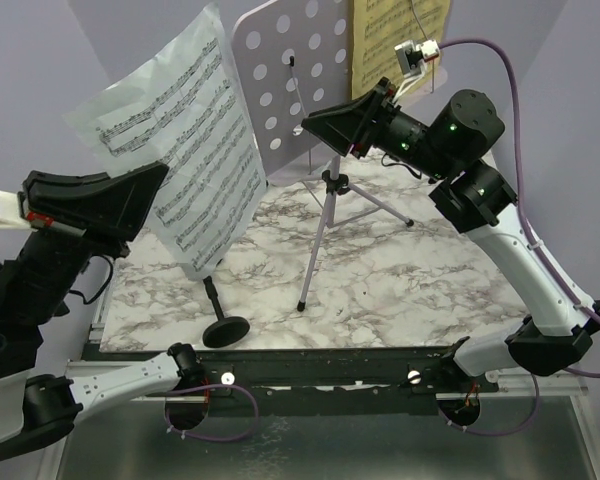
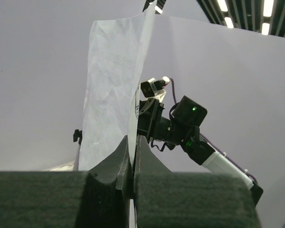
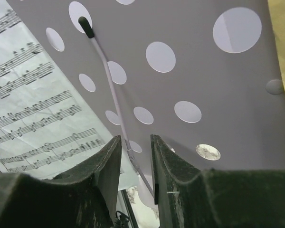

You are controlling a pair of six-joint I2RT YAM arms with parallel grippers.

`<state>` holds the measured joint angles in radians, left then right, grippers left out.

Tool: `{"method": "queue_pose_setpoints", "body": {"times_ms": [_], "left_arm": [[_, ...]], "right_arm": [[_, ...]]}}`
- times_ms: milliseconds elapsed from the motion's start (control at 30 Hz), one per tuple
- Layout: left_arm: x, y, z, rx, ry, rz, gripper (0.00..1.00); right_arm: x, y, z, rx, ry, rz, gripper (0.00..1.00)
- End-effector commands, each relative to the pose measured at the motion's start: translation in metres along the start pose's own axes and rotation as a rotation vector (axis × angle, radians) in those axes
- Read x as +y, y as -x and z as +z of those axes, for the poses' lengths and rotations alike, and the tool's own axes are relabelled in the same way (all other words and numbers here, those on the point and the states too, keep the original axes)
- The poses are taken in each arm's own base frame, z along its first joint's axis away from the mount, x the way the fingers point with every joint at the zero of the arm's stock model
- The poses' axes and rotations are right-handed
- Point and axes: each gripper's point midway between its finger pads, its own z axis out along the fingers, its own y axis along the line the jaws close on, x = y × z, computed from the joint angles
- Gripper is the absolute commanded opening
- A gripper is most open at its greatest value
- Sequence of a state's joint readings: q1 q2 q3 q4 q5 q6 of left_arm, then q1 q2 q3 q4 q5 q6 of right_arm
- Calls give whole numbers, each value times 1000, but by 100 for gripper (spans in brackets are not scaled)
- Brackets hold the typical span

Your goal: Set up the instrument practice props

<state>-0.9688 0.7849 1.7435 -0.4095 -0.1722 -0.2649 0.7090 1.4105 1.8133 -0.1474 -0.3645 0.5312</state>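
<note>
The lilac hole-punched music stand [image 1: 285, 70] rises on its thin tripod [image 1: 325, 225] at the back of the marbled board. A yellow sheet-music page [image 1: 395, 40] rests on its right side. My left gripper [image 1: 160, 178] is shut on the edge of a white sheet-music page [image 1: 180, 150], held upright in the air left of the stand; the pinch shows in the left wrist view [image 2: 132, 148]. My right gripper [image 1: 315, 125] is open at the stand's lower edge, its jaws [image 3: 135, 137] either side of the thin wire page holder [image 3: 111, 90]. The short black round-based mic stand [image 1: 223, 328] stands at the front left. The microphone is out of view.
The marbled board [image 1: 420, 280] covers the table, with a black rail [image 1: 320, 365] along its front edge. A purple cable [image 1: 510, 90] loops from the right wrist camera down the right arm. Lilac walls close in the back and sides.
</note>
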Motion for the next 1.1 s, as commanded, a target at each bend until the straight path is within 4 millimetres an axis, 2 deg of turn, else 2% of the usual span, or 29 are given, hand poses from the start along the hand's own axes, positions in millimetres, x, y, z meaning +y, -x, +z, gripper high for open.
{"method": "queue_pose_setpoints", "body": {"times_ms": [0,100,167,400,667,833,1067], "left_arm": [[-20,35,-31,-74,-102,-45,0],[-29,43,-45,-83,-150,-85,0],[-35,45,-46,-79,-178,-100,0],[-42,37,-12,-51,-193,-85,0],[-20,40,15,-96,-58,-39,0],[-6,37,21,-100,10,25,0],[5,35,23,-99,58,75,0]], "right_arm": [[16,17,0,-44,55,-28,36],[15,17,0,-43,55,-36,36],[17,17,1,-42,61,-44,35],[20,17,3,-39,88,-55,28],[20,15,7,-31,109,-81,28],[20,15,10,-36,118,-90,21],[16,17,10,-50,100,-104,21]]}}
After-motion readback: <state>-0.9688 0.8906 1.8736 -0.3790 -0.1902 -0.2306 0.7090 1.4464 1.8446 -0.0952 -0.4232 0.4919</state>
